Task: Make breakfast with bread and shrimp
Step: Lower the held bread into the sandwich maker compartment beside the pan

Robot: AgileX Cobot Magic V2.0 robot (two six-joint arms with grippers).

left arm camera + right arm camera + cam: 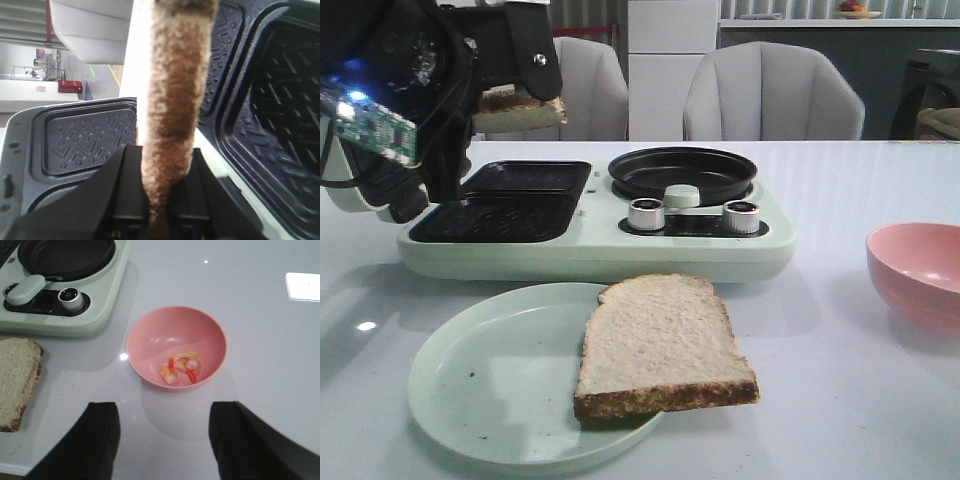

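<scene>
My left gripper [515, 85] is shut on a slice of bread [520, 108] and holds it above the open sandwich press [505, 205] at the left of the breakfast maker. In the left wrist view the bread's brown crust [172, 100] stands edge-on between the fingers [127, 185], over the ridged black plates [85, 140]. A second bread slice [660, 345] lies on the pale green plate [480, 390] in front. Shrimp [181, 367] lie in the pink bowl [176, 347]. My right gripper [162, 440] is open above the table, just short of the bowl.
The breakfast maker has a round black pan [682, 172] with a grey handle and two silver knobs [646, 214] at its front. The pink bowl [920, 272] sits on the table to the right of the breakfast maker. Two grey chairs [770, 95] stand behind the table.
</scene>
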